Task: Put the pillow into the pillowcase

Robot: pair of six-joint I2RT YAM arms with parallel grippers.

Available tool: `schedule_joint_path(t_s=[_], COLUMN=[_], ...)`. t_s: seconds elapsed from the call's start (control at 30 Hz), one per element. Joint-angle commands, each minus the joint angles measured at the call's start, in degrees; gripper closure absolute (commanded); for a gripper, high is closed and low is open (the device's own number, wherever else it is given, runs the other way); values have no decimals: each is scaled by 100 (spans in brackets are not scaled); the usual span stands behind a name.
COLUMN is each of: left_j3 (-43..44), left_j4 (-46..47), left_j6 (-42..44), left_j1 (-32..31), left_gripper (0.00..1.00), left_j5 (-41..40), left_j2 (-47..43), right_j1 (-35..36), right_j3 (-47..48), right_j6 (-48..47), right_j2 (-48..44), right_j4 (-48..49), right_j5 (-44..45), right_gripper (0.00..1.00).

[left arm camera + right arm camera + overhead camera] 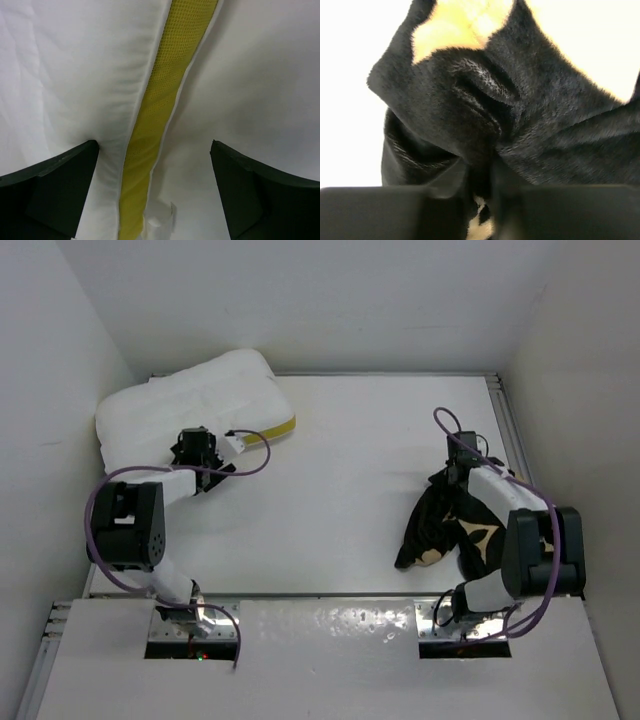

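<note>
As left gripper (154, 150) straddles pillow (75, 75), right gripper (481, 197) pinches pillowcase (530, 105).

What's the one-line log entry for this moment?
left gripper: open over pillow yellow edge | right gripper: shut on pillowcase | pillow outside pillowcase, well apart

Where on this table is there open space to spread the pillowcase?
The widest bare table is the middle, between the pillow at far left and the bunched pillowcase at right. A smaller free patch lies beyond the pillowcase, toward the far right corner. Crowded: around the left gripper at the pillow's edge and the right gripper holding the pillowcase.
</note>
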Motion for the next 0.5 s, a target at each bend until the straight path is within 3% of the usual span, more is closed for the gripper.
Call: schedule_joint_path(t_s=[0.0,0.03,0.1,0.13,0.27,0.37,0.47], left_j3=[83,214,277,295,303,417,226], left_j4=[619,427,303,180,-250,-1304,-2385], left_j6=[412,412,386,455,754,1175,2079], left_j1=[218,245,315,315,315,341,315], left_gripper=[8,36,66,99,100,100,100], left_j5=[-178,-117,67,120,479,1006,1508], left_j2=[304,357,357,322,208,-64,-766], right_j1=[133,264,405,545,766,784,1091], right_j3=[560,622,815,885,1097,1149,1316], right_j6=[-281,-377,-685,-764,-818,-608,-633], right_j2=[135,118,-31,-102,-629,-875,-902], right_j4=[130,165,261,305,726,1157,1377], right_j5=[-221,-195,-159,-98,-158,-492,-178], right_gripper=[89,95,100,100,100,100,100])
